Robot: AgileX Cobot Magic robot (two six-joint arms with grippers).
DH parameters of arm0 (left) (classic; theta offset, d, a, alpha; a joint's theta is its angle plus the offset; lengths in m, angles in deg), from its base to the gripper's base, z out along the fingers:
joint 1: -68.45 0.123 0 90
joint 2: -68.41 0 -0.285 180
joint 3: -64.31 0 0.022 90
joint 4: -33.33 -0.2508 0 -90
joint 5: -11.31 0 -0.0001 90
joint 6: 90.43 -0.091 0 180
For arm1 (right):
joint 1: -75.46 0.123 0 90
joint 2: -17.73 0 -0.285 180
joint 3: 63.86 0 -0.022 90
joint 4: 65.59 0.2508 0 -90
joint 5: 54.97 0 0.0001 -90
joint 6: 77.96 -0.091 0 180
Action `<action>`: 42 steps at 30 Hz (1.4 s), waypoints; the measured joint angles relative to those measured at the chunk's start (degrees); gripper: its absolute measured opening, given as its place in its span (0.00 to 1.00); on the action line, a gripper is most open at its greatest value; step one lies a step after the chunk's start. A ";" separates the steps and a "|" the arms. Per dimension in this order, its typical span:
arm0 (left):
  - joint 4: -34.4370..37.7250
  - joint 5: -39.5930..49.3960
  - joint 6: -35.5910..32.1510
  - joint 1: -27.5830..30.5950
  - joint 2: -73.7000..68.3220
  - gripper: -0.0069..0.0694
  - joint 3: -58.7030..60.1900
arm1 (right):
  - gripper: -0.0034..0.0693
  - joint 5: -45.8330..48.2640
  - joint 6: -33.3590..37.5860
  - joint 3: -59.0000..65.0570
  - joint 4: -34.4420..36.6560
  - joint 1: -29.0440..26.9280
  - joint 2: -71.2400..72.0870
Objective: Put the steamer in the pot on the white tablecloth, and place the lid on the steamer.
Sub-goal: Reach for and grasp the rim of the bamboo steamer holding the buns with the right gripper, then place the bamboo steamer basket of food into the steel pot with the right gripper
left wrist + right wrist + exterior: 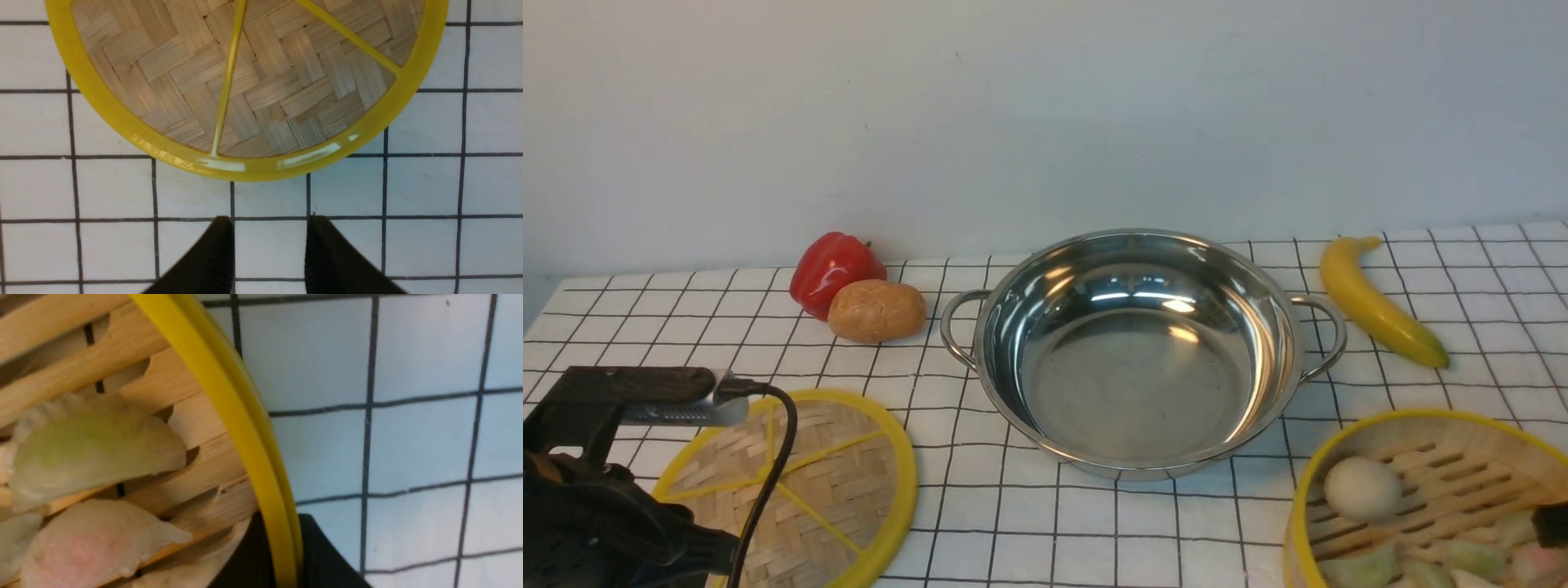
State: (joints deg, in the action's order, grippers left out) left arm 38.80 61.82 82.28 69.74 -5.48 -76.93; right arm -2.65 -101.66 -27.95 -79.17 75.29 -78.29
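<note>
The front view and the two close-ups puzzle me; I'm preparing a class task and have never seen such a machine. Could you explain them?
This is a robot with two arms, each ending in a two-fingered end effector. The front view looks forward from between the arms; each close-up comes from a camera on one wrist. On the white tablecloth lie a steel pot, a woven lid, a steamer with dumplings, a red pepper, a potato and a banana. The left end effector is open above the cloth beside the lid, holding nothing. The right end effector pinches the steamer's yellow rim, one finger inside, one outside.
</note>
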 joint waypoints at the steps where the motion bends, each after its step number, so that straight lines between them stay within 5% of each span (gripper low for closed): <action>1: 0.00 0.00 0.00 0.00 0.00 0.41 0.00 | 0.12 1.32 0.00 0.00 -0.20 0.00 1.28; 12: 0.00 0.04 0.00 0.00 0.00 0.41 0.00 | 0.12 11.70 8.00 0.17 1.63 0.00 14.74; 24: 0.56 0.04 0.00 0.00 0.00 0.41 0.00 | 0.12 15.13 20.11 -12.24 21.11 0.06 17.28; 42: 2.69 0.04 -0.02 0.00 0.00 0.41 0.00 | 0.12 18.35 18.38 -66.11 23.55 14.84 -26.34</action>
State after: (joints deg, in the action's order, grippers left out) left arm 41.48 61.86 82.27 69.74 -5.48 -76.93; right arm 15.70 -83.28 -94.06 -55.62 90.13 -104.63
